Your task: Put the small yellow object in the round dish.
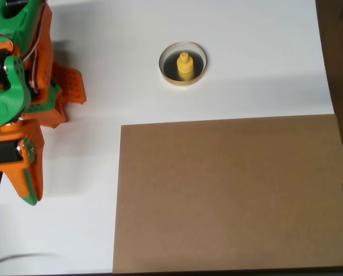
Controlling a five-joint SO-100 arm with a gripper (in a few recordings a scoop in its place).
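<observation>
In the overhead view, the orange and green arm (19,98) is seen folded back at the left edge of the white tabletop (246,69), well apart from the task's things. Its upper links are stacked near the top left corner, and the pincer (26,178) is pointed down the picture, toward the lower left, with its orange and green fingers lying close together along one tapering tip. Nothing is seen gripped in the pincer; whether the jaws are fully closed or slightly parted cannot be told from above.

The small yellow object (185,66) is found standing inside the round dish (166,70), on the dark inside, with its narrower knob shown toward the top of the picture. The dish is set on the bare white surface near the top centre. A large brown board (228,192) is laid over the lower right part of the tabletop, below the dish and apart from it.
</observation>
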